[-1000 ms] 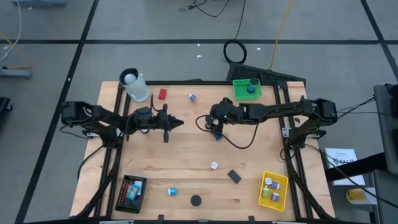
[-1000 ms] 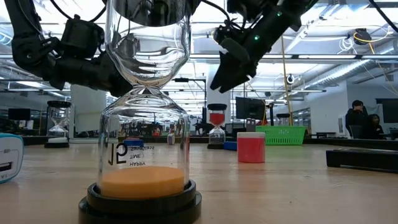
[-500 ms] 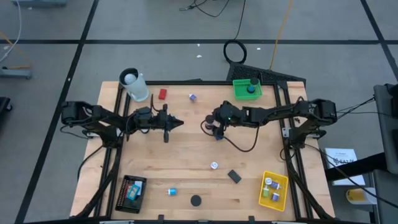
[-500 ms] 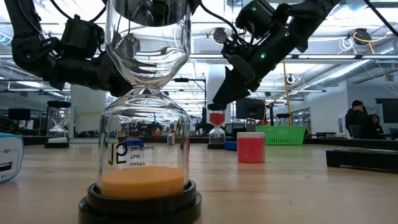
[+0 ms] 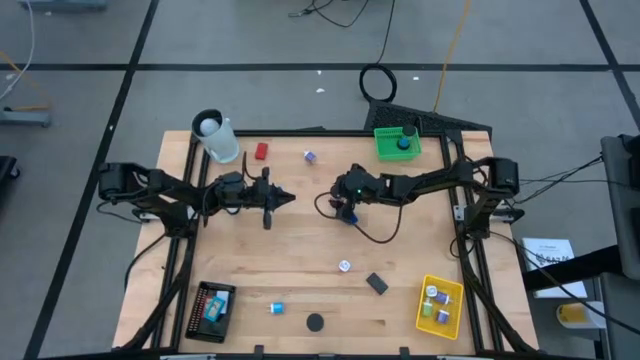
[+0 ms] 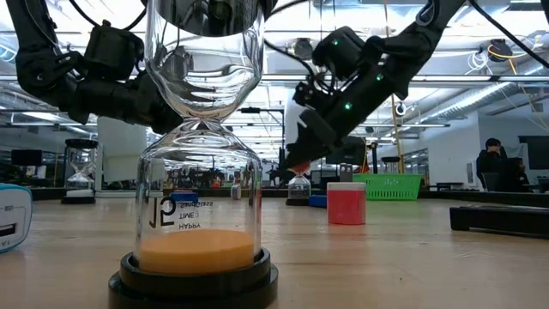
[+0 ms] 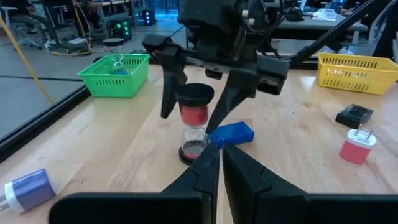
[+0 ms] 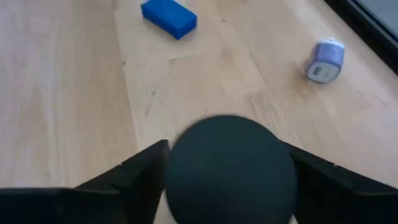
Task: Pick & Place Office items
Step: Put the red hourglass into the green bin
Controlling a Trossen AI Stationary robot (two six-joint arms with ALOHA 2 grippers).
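Pale wooden table (image 5: 300, 250), viewed from above, clock directions taken from its centre. Right arm reaches in from 3 o'clock; the right gripper (image 7: 189, 118) sits just off centre toward 1 o'clock, fingers apart and straddling the black top cap of a small red-sand hourglass (image 7: 195, 134); cannot tell whether the pads touch the cap. Left arm waits at 9 o'clock, the left gripper (image 5: 285, 197) with fingers together, holding nothing, tip aimed at the hourglass. Hourglass stands upright, long axis vertical, cap up, well clear of every table edge. A blue rectangular block (image 7: 231, 134) lies flat just beside its base, on the 6 o'clock side. Bare wood is open from there toward 7 o'clock. Green mesh tray (image 5: 397, 143) at 1 o'clock near the far edge; yellow mesh tray (image 5: 452, 318) at 4 o'clock; black mesh tray (image 5: 198, 318) at 8 o'clock; white cup (image 5: 215, 135) at 11 o'clock. Small red block (image 5: 261, 151) lies beside the cup; black block (image 5: 376, 283) lies toward 4 o'clock and dark round disc (image 5: 315, 322) toward 6 o'clock. Against one second ago: right gripper has dropped from above the hourglass down around its cap; left arm unchanged.
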